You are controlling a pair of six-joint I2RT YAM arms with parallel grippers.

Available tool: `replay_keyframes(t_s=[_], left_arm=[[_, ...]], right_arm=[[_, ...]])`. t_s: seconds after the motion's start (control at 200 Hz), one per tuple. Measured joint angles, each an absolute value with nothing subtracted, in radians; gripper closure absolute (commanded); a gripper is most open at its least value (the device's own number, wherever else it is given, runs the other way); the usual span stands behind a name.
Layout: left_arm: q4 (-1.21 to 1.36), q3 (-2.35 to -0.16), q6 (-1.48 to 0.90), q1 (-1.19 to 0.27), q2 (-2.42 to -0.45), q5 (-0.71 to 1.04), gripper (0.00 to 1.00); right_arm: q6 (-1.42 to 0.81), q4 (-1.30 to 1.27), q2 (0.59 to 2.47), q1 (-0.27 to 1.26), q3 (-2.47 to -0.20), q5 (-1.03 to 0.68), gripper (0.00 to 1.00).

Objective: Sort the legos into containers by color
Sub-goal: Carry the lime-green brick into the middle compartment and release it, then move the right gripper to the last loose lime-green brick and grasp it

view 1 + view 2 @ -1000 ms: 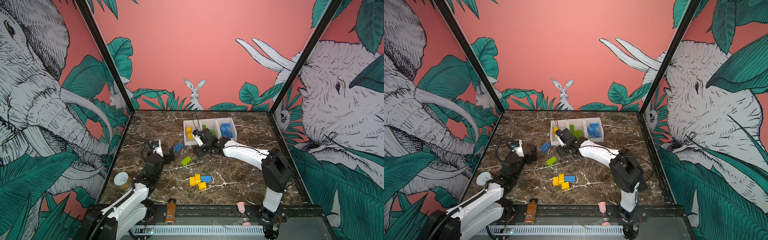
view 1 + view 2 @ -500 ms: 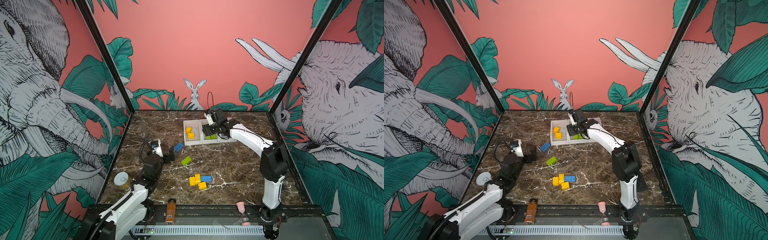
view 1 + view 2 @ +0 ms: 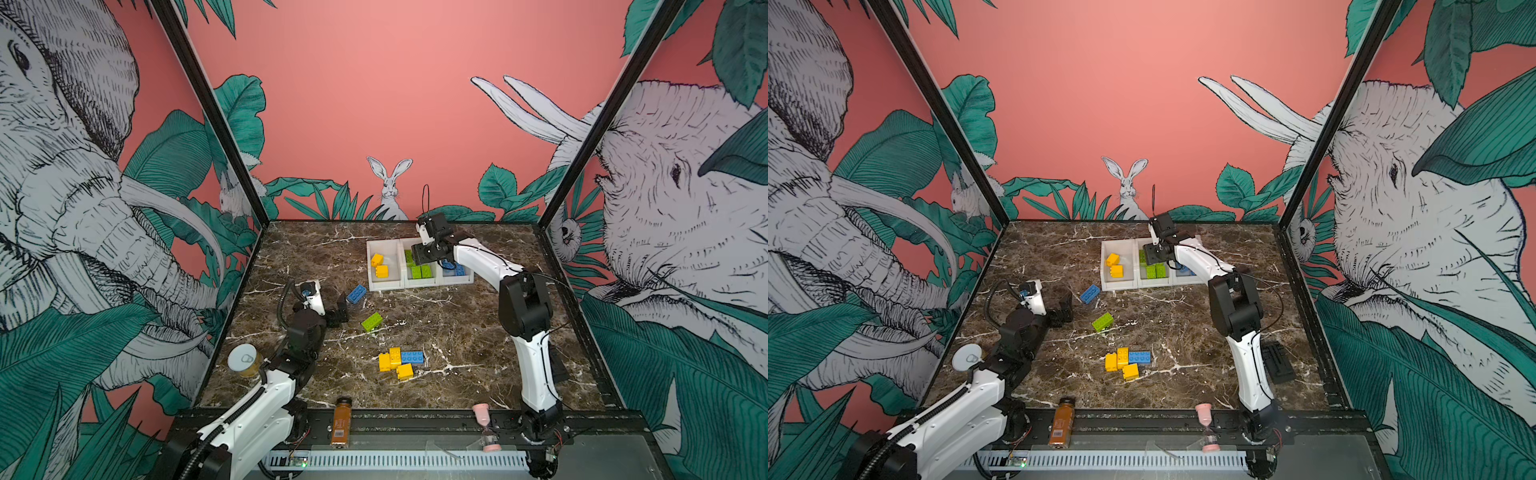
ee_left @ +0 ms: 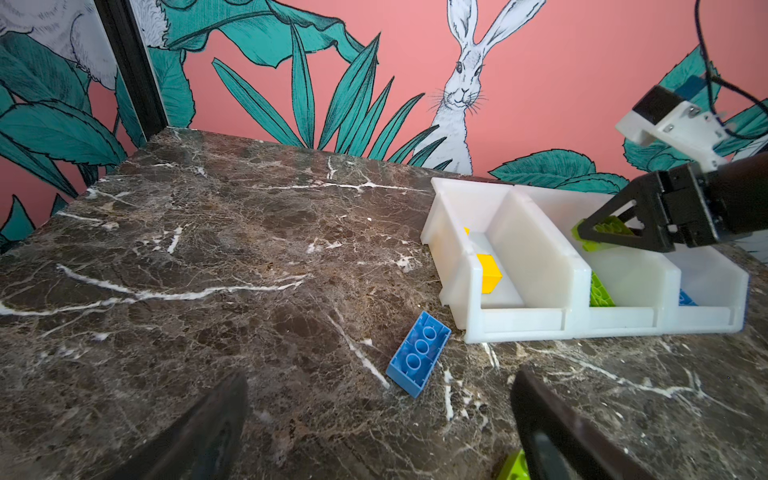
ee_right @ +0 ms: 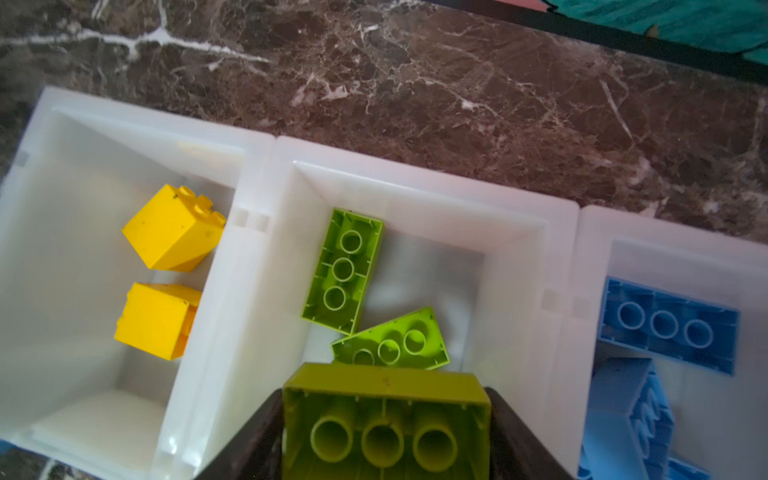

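Separately, containers (image 5: 249, 257) hold yellow, green, blue legos (image 5: 170, 228)

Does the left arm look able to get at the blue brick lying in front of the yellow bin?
Probably yes. The left gripper is open and aimed at the blue brick, with nothing between them; the right gripper holds a green brick over the middle bin.
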State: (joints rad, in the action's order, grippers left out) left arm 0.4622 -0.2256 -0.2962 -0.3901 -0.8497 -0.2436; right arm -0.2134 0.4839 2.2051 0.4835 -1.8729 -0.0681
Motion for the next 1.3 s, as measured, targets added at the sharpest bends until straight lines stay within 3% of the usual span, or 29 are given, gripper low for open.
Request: replay_keyframes(t_s=[0.09,0.36,0.595,0.815,1.3], left_arm=[[0.462,-0.225,-0.296,-0.39,-0.85,-0.244,0.01],[0.461,-0.224,-0.296,-0.39,-0.835,-0.245,0.01],[0.466,-0.164,-0.305,-0.387,-0.732,-0.28,0.01],[0.46,-0.16,-0.315,-0.379,-0.698,-0.317,0.01],[0.454,-0.16,-0.323,-0.368,-0.751,-0.315,0.01]], right_arm=[[-0.213,0.484,2.204,0.484,-1.879,-0.069,0.14],[-0.215,0.459,2.055,0.517,-1.708,-0.076,0.13],[-0.29,0.351,1.851,0.777,-1.506,-0.017,0.13],[-0.315,0.313,1.927,0.957,-1.484,0.015,0.11],[-0.289,0.341,2.074,0.97,-1.571,0.006,0.09]])
